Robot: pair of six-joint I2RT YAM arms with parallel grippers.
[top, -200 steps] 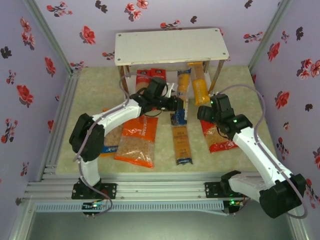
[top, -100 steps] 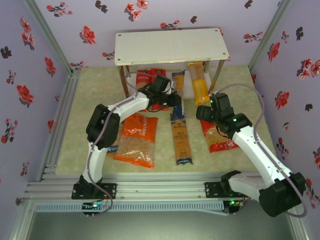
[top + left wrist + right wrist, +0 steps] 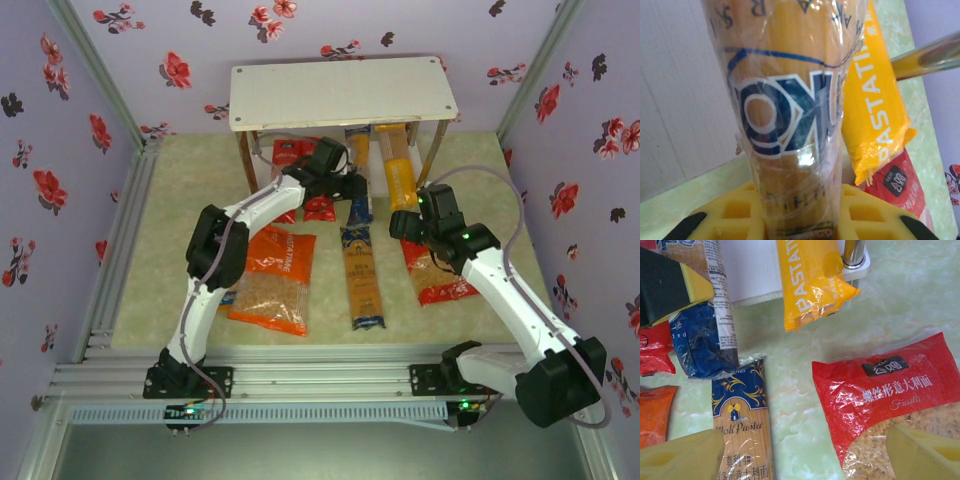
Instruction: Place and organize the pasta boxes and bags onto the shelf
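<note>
My left gripper (image 3: 348,187) (image 3: 800,220) is shut on a dark blue spaghetti pack (image 3: 357,200) (image 3: 785,115) (image 3: 702,347), its far end pushed under the shelf's top board (image 3: 340,90). Beside it lies the yellow-orange pack (image 3: 398,170) (image 3: 875,100) (image 3: 810,275), also reaching under the shelf. Two red packs (image 3: 290,155) lie left of the gripper. My right gripper (image 3: 412,225) (image 3: 805,460) hangs open over bare table between the tan-and-blue pack (image 3: 362,280) (image 3: 742,425) and the red bag (image 3: 440,275) (image 3: 890,390). The orange bag (image 3: 272,280) lies at front left, and the blue bag (image 3: 222,297) peeks out under my left arm.
A metal shelf leg (image 3: 854,252) stands just right of the yellow-orange pack. The lower white board (image 3: 755,270) sits low over the mat. Floral walls close in the sides and back. An aluminium rail (image 3: 300,375) runs along the near edge.
My left arm has stretched toward the shelf, carrying the dark blue pack farther under the top board. The right arm has barely moved.
</note>
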